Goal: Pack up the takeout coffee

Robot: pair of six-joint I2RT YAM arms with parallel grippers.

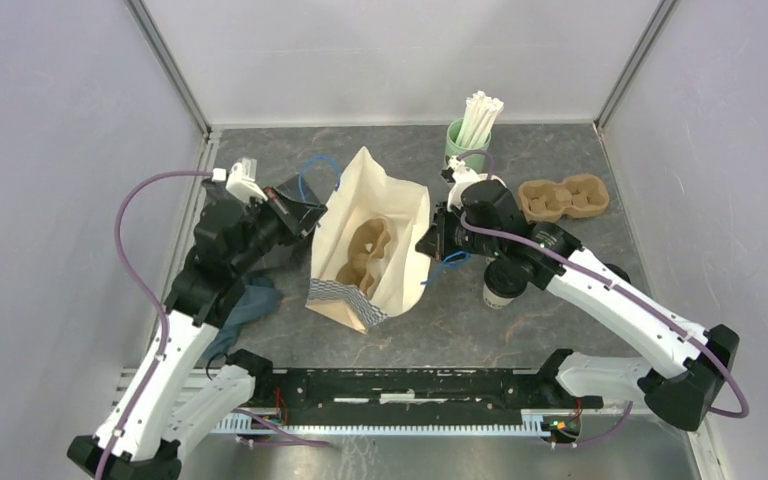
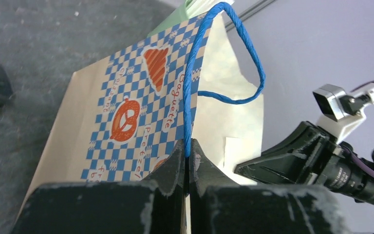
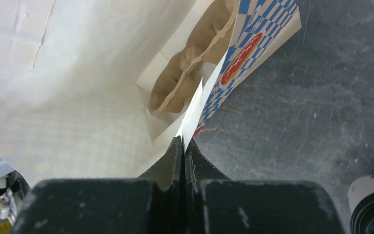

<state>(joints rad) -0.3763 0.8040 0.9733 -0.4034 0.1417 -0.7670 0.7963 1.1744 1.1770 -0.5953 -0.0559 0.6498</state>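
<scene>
Coffee cup (image 1: 500,291) on grey mottled table (image 1: 560,150), plain white enclosure walls (image 1: 400,60)

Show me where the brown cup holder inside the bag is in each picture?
Top view: the cup holder sits mid-picture, down inside the open bag.
Left wrist: not in it; only the bag's outside shows.
Right wrist: upper middle, inside the bag.
Shared landmark: the blue-checked bag.

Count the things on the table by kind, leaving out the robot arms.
Brown moulded-pulp cup carriers: 2
Blue-checked white paper bag: 1
Green cup of white straws: 1
White paper cup with black plastic lid: 1 clearly seen
Blue-grey cloth: 1
Total: 6
</scene>
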